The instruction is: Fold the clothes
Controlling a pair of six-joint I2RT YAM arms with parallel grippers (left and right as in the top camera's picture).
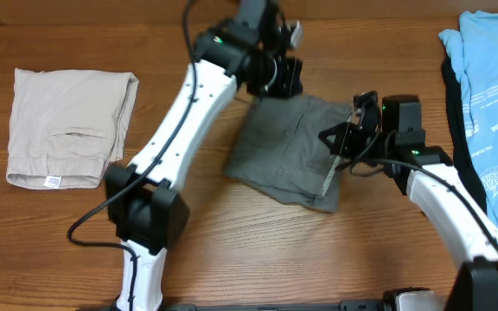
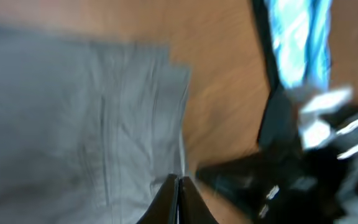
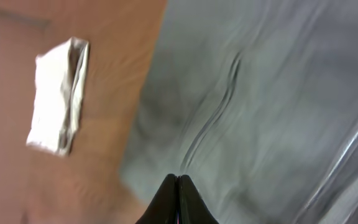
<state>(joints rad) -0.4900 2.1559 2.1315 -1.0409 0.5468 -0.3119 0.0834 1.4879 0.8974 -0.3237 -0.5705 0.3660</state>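
The clothes, a pair of dark grey shorts, lie folded in a rough rectangle in the middle of the table. My left gripper hovers at their far edge, shut with nothing between its fingers. In the left wrist view the shut tips sit over the edge of the grey shorts. My right gripper is at the shorts' right side, also shut and holding nothing. Its tips point across the grey cloth in the blurred right wrist view.
Folded pale beige shorts lie at the far left, also seen as the beige shorts. A light-blue shirt with white print lies over a dark garment at the right edge. The wooden table shows in front.
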